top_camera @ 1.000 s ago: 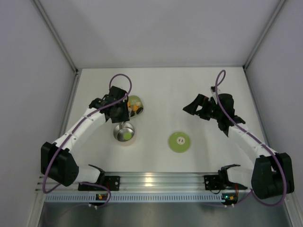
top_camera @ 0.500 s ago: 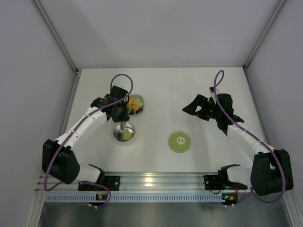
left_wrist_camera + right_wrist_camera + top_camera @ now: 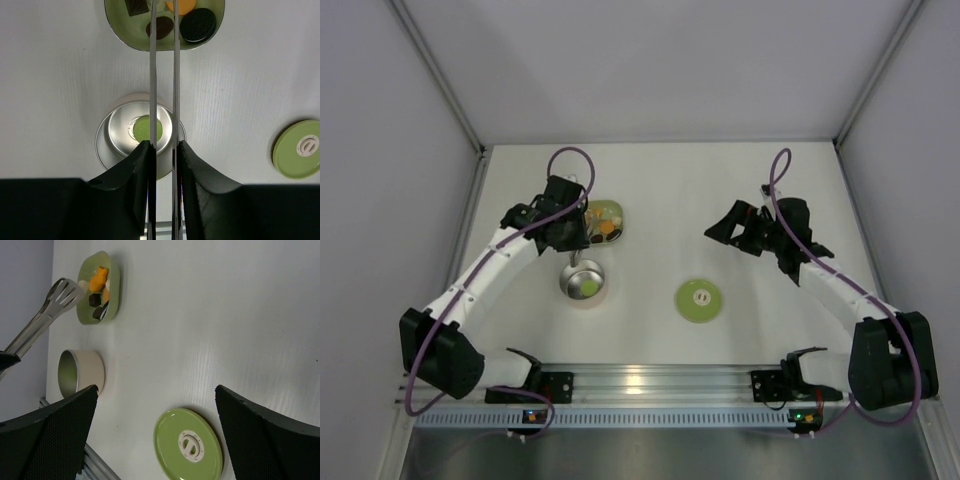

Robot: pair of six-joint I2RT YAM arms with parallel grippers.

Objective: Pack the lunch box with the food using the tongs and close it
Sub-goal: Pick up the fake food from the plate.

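The left arm is stretched from its base at the near left edge up across the counter (image 3: 740, 180). It is bent at the elbow, and its wrist is held over the gap between the lunch box (image 3: 584, 282) and the pale green dish (image 3: 605, 220). The left gripper (image 3: 163, 145) is pinched on the handle end of the tongs (image 3: 152, 75), with one black finger pressed on each thin arm. The tongs are pointed away from the gripper. Their two arms are kept a little apart. They are passed over the open lunch box and out over the dish. In the right wrist view, the tong tips are seen up at the left side of the dish. Nothing is held in them.

The food (image 3: 198, 24) is laid in the dish: orange, dark brown and black pieces. One yellow-green piece (image 3: 146, 127) is seen at the bottom of the lunch box. The lunch box is stood upright just beside the dish, on the near side. The lid (image 3: 700, 300) is laid flat on the counter, well apart to the right.

The right arm is bent up along the right side, with its wrist turned toward the middle. The right gripper (image 3: 156, 387) is spread wide, and nothing is held in it.
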